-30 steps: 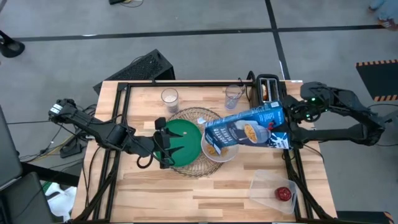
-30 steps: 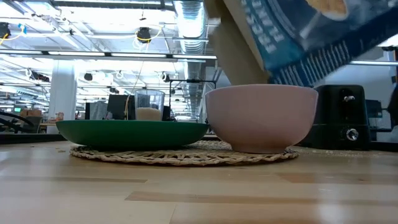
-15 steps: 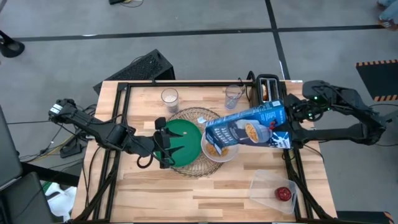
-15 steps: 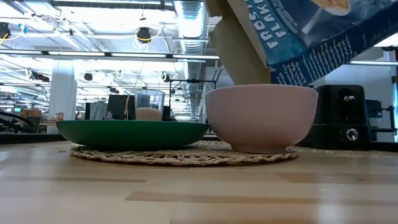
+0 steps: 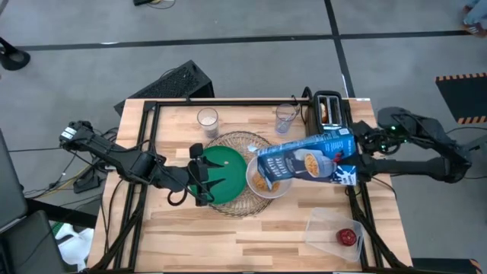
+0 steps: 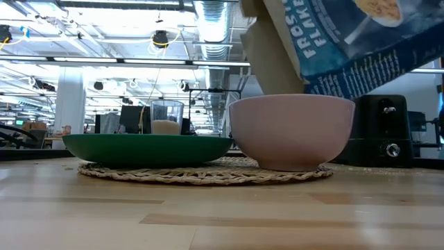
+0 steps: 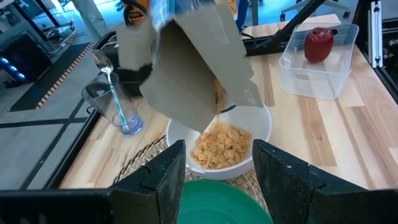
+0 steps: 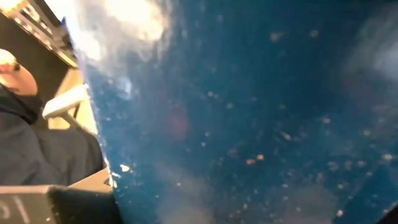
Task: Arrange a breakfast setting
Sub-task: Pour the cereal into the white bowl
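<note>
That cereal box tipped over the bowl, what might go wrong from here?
The right gripper holds the cereal box tilted, open end over the white bowl. The bowl already holds a heap of cereal; more pouring could overflow onto the wire mat. If the box's mouth drifts sideways, flakes could land on the green plate instead. The box, gripped only at its far end, could slip.

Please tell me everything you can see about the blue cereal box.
The blue cereal box looks like printed cardboard, with white lettering and a picture of flakes. The right tool grips its bottom end and holds it tipped over in the air. Its open brown flaps hang above the white bowl, which already contains orange cereal.
</note>
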Tool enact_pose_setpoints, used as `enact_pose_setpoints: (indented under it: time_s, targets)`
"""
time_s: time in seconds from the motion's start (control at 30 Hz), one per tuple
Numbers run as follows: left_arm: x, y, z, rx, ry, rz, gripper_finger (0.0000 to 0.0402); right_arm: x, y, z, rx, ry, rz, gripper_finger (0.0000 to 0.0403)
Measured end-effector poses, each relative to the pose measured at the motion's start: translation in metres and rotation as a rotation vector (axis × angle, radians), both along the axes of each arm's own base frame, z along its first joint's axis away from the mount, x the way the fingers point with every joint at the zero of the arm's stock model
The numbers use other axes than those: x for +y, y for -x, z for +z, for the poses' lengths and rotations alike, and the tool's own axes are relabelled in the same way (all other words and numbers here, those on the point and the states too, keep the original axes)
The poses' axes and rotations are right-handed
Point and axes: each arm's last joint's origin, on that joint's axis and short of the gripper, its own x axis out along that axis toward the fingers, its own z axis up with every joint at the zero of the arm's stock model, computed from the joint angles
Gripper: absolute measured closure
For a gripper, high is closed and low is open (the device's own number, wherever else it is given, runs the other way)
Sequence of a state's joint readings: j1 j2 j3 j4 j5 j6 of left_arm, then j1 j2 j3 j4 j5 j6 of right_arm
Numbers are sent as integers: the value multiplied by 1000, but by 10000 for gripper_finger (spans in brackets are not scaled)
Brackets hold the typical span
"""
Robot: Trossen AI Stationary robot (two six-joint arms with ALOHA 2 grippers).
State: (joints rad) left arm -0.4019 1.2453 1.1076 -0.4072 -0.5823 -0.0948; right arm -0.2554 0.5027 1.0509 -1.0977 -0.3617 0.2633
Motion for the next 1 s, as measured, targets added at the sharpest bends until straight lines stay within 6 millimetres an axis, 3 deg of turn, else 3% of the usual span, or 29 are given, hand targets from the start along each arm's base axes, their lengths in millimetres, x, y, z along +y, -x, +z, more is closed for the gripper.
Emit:
enact_pose_setpoints:
  time_s: [0.33, 1.0]
  targets:
    - [0, -1, 1, -13, 2, 1, 228, 8, 30, -24, -128, -1, -14, 91]
    - [0, -1, 2, -24, 5, 3, 228, 16, 59, -64, -287, -11, -38, 91]
